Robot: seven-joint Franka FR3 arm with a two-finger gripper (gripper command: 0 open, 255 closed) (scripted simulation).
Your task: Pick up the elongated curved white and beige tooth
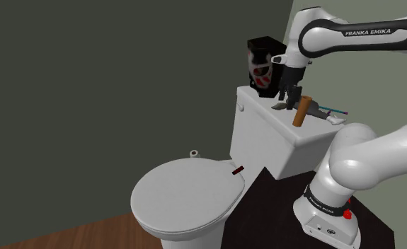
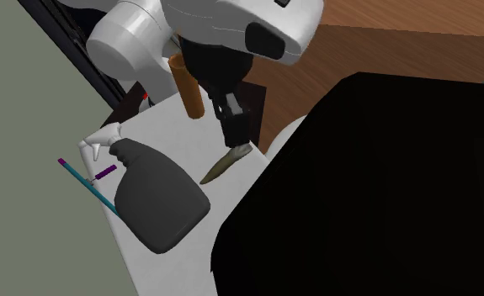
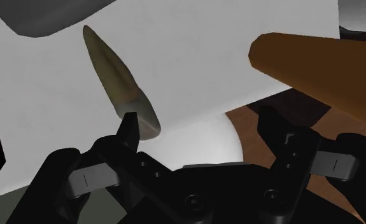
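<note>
Tooth, elongated curved beige-and-white [image 2: 225,166], 5 o'clock of brown cylinder [image 2: 188,84], second exterior view: likely light, rigid, slippery. My black gripper [image 3: 200,121] stands released; I would grip mid-length.

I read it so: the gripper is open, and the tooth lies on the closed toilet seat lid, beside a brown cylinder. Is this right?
Not fully. The tooth lies on the lid of the toilet tank, not on the closed seat lid; the shoulder view shows it. The rest stands: the gripper is open, and the brown cylinder is beside the tooth.
</note>
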